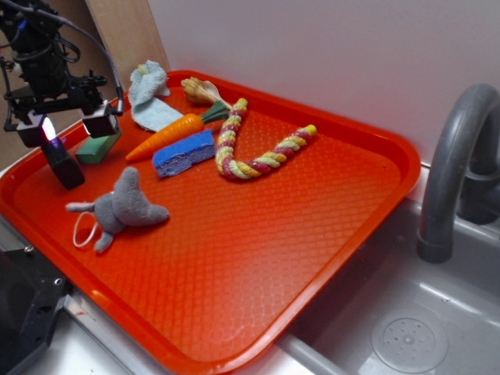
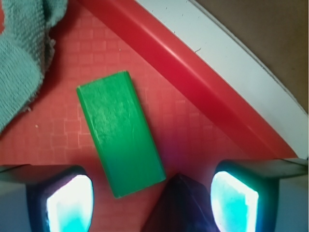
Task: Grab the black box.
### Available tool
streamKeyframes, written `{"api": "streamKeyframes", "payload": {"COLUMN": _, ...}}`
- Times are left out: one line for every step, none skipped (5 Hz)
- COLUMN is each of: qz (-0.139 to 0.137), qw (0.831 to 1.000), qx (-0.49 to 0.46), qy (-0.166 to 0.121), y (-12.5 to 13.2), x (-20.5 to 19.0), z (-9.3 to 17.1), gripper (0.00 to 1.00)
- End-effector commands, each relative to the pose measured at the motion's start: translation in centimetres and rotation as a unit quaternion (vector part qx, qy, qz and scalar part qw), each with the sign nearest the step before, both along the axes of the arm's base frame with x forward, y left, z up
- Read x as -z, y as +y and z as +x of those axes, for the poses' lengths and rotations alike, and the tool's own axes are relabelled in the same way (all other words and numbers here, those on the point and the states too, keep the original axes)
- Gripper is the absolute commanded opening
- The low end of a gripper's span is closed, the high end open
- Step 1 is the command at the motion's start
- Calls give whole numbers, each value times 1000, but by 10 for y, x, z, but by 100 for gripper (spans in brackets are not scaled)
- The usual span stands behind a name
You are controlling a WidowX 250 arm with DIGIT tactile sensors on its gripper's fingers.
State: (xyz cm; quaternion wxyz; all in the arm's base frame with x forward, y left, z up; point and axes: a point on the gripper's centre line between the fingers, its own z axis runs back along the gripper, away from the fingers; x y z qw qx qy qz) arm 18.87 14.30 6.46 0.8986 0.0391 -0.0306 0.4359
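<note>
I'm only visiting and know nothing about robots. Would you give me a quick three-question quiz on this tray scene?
1. True or false: the pincer is open.
2. Which block lies flat: A) the black box or B) the green block?
3. What lies between the carrot and the grey stuffed toy?

Key: 1 true, its fingers stand apart above the black box. 2 B. 3 the blue sponge.

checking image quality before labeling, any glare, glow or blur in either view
Exterior view: sharp enough, soft sheen on the orange tray, a bright glow at the gripper above the black box. Wrist view: the lit finger pads blow out white-cyan, the black box is dark and blurred, the green block is sharp.
</note>
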Motion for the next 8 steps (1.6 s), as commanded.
{"api": "streamKeyframes", "payload": {"qz": 30, "qw": 999, "qx": -2, "qy": -29, "y": 13, "x": -59, "z": -53, "gripper": 100}}
{"api": "streamKeyframes", "payload": {"qz": 32, "qw": 999, "qx": -10, "qy": -22, "y": 13, "x": -54, "z": -52, "gripper": 100}}
{"api": "streamKeyframes", "payload": {"qz": 27, "qw": 999, "qx": -14, "qy": -23, "y": 13, "x": -41, "z": -40, "gripper": 100}}
{"api": "streamKeyframes", "payload": {"qz": 21, "qw": 999, "qx": -36, "qy": -19, "y": 4, "x": -42, "z": -73, "gripper": 100}}
{"api": "streamKeyframes", "payload": {"qz": 22, "qw": 999, "qx": -33, "qy": -2, "y": 0, "x": -30, "z": -65, "gripper": 100}}
{"api": "streamKeyframes", "payload": {"qz": 24, "qw": 999, "qx": -26, "qy": -6, "y": -16, "x": -11, "z": -53, "gripper": 100}}
{"api": "streamKeyframes", "payload": {"qz": 25, "qw": 998, "qx": -49, "qy": -15, "y": -16, "x": 0, "z": -29, "gripper": 100}}
{"api": "streamKeyframes", "payload": {"qz": 33, "qw": 998, "qx": -50, "qy": -10, "y": -19, "x": 7, "z": -11, "gripper": 100}}
